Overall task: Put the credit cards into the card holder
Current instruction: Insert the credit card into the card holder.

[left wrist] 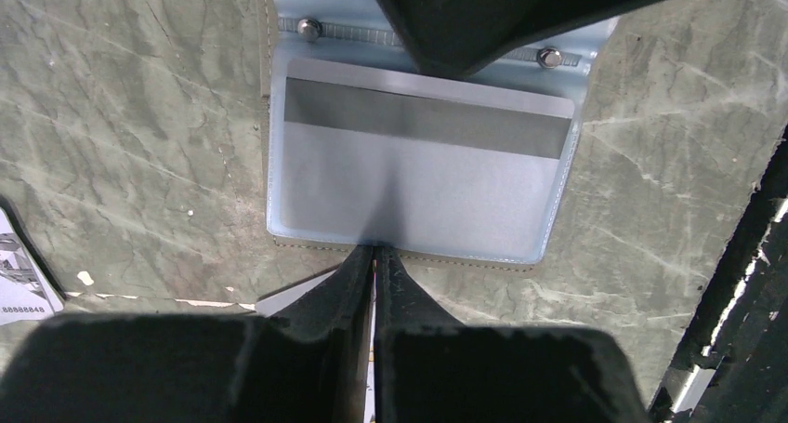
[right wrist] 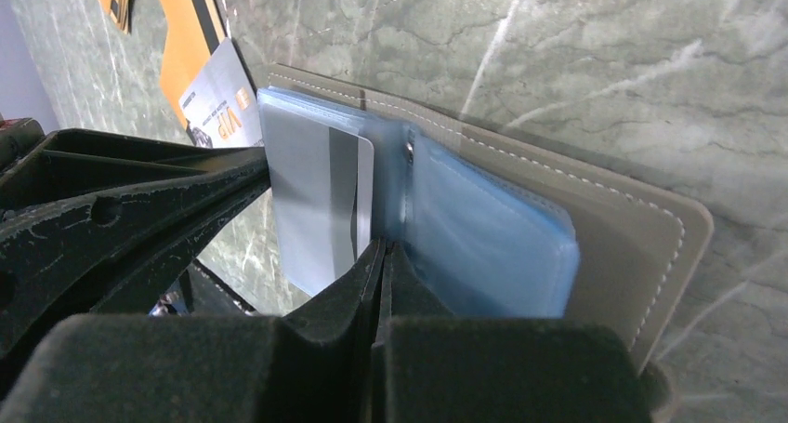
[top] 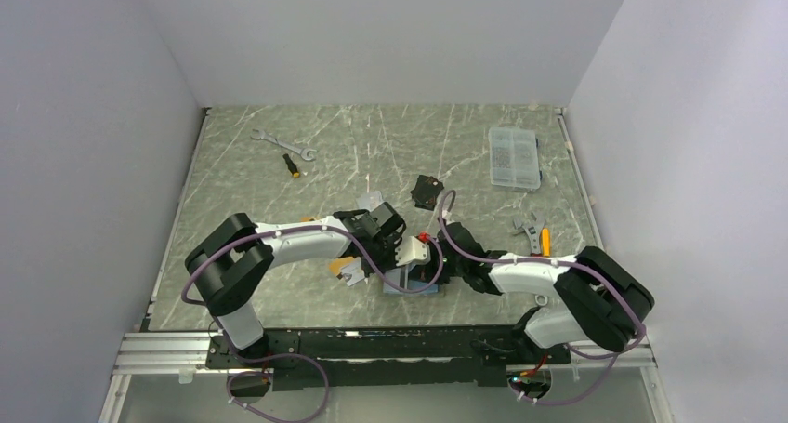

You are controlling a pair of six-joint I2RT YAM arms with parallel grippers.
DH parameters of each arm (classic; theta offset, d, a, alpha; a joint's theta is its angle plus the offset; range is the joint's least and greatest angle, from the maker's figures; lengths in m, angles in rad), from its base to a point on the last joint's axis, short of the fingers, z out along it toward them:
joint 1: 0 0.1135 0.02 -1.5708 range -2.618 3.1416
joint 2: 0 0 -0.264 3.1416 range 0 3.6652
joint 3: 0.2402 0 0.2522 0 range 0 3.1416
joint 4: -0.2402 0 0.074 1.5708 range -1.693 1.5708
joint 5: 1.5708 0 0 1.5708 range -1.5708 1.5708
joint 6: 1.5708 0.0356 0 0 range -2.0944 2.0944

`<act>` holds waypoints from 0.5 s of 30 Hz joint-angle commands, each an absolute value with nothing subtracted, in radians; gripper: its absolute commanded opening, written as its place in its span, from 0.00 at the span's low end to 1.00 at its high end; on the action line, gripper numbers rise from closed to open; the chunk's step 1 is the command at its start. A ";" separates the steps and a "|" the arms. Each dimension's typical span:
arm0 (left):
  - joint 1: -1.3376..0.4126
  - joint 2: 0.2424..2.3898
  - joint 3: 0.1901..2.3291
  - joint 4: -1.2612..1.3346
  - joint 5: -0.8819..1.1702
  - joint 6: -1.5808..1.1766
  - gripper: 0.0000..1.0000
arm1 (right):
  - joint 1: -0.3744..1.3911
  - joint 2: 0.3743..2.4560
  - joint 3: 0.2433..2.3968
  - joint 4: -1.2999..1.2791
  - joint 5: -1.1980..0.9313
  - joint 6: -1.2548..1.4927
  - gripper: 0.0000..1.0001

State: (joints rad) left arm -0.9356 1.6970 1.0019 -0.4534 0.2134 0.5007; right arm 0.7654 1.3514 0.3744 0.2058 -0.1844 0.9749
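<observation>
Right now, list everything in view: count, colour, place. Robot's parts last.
Grey-taupe booklet card holder: one, open, near centre.
Silver-grey plastic card: one, in its pale blue sleeve.
Loose plastic cards: several, orange and silver-grey, left of holder.
Black cards: a loose pile, mid-table.
Clear compartment box: one, far right.
Silver open-end wrench: one, far left.
Stubby tool: one, black-yellow, beside wrench.
Hand tools: two, grey and orange, right side.
Left gripper: black, shut, at sleeve's edge.
Right gripper: black, shut, at holder's spine.
</observation>
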 commanded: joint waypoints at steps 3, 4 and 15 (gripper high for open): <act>-0.962 1.700 0.998 -0.443 0.272 0.489 0.08 | 0.781 1.372 0.427 0.243 -0.218 0.947 0.00; -0.962 1.700 1.003 -0.445 0.279 0.490 0.08 | 0.781 1.369 0.433 0.234 -0.215 0.941 0.00; -0.889 1.607 1.070 -0.564 0.317 0.502 0.05 | 0.678 1.273 0.428 0.113 -0.276 0.899 0.18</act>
State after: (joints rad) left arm -0.9325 1.6844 1.0046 -0.4877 0.2333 0.5026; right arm 0.7353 1.3430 0.3977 0.1543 -0.2241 0.9329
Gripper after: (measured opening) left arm 0.062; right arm 0.132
